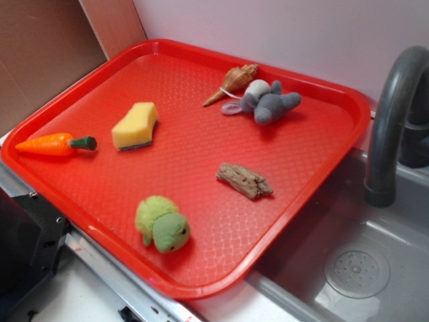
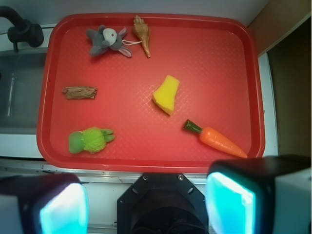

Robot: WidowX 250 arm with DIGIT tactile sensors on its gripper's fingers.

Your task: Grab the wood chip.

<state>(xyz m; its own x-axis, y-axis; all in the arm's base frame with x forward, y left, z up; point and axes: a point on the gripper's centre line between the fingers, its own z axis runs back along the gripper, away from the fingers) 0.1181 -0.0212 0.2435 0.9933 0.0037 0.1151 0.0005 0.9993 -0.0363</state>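
Note:
The wood chip (image 1: 244,181) (image 2: 79,92), a rough grey-brown sliver with jagged ends, lies flat on the red tray (image 1: 322,174) (image 2: 214,73), toward the sink side. In the wrist view my gripper (image 2: 146,204) hangs high above the tray's near edge, open, its two cyan-lit pads (image 2: 63,209) spread wide with nothing between them. The chip sits far up and to the left of the jaws there. The gripper does not show in the exterior view.
On the tray also lie a tan spiral seashell (image 1: 232,83) (image 2: 142,33), a grey plush mouse (image 1: 267,100) (image 2: 105,40), a yellow sponge (image 1: 135,125) (image 2: 166,94), a toy carrot (image 1: 55,143) (image 2: 218,140) and a green plush turtle (image 1: 163,225) (image 2: 90,140). A grey sink (image 1: 348,268) with a faucet (image 1: 392,114) adjoins the tray.

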